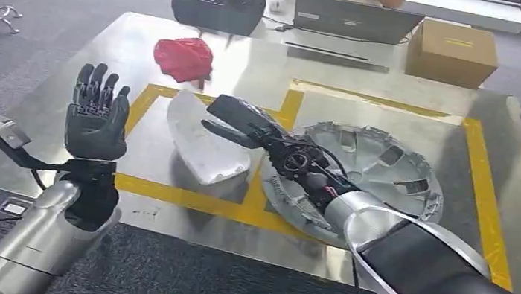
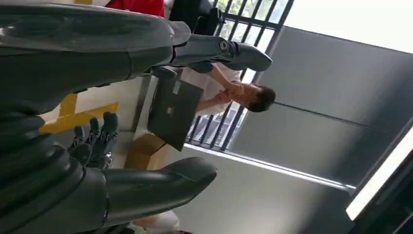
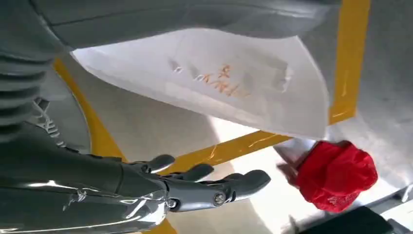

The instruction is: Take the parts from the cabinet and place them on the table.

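Head view, left to right, located against the yellow tape frame on the metal table. The left hand is raised upright beyond the frame's left side, fingers spread, holding nothing. Behind the frame's left corner lies a red bag. Inside the frame's left part rests a white curved panel. The right hand hovers over the panel's right edge, fingers extended and apart, gripping nothing. In the frame's right part lies a silver wheel cover, flat on the table, partly hidden by the right arm. A cardboard box stands beyond the frame's far side.
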Tool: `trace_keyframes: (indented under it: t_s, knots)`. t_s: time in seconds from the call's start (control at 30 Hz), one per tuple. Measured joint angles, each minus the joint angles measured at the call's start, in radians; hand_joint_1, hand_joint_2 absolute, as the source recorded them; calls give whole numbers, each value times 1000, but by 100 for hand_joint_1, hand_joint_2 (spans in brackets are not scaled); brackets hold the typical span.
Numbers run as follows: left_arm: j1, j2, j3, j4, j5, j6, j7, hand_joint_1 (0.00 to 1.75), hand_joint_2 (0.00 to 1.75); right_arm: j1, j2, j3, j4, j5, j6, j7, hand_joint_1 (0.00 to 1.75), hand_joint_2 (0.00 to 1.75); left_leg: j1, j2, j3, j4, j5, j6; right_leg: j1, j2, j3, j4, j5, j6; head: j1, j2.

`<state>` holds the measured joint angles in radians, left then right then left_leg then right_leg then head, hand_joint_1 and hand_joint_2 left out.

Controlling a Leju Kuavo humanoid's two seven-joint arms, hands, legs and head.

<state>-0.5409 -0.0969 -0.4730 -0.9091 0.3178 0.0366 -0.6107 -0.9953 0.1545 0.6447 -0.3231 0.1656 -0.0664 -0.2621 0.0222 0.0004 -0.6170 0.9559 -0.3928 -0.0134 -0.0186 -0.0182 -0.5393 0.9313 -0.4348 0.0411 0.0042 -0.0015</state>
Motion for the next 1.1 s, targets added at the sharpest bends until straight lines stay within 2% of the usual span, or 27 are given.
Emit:
trace_keyframes:
  t_s: [0.3,0.63,0.67,0.77,0.87,1.1]
  knots:
    - [6,8,0,0,0,6,4,0,175,1,0,-35,3,-87,37,-56,0,0,0,0,0,0,0,0,0,0,0,0,0,0,0,0]
    - [34,33,5,-3,3,49,22,0,175,32,0,-146,-35,-269,183,-159,0,0,0,0,1,-1,0,0,0,0,1,0,0,0,-1,0]
    - [38,36,5,-6,3,56,24,0,0,40,0,-153,-46,-287,201,-162,0,0,0,0,1,-1,0,0,0,0,1,0,0,0,0,0]
    - [55,48,11,-17,2,64,29,0,0,73,0,-176,-91,-335,236,-155,0,0,0,0,1,-1,0,0,0,0,1,0,0,0,0,0]
    - [69,59,19,-26,1,69,37,0,0,118,-9,-192,-161,-395,248,-121,0,0,0,0,2,-1,0,0,0,0,1,0,0,0,0,0]
    - [90,82,31,-52,3,84,43,0,0,240,-63,-200,-394,-498,229,-21,0,0,0,0,2,-1,0,0,0,0,2,0,0,0,1,0]
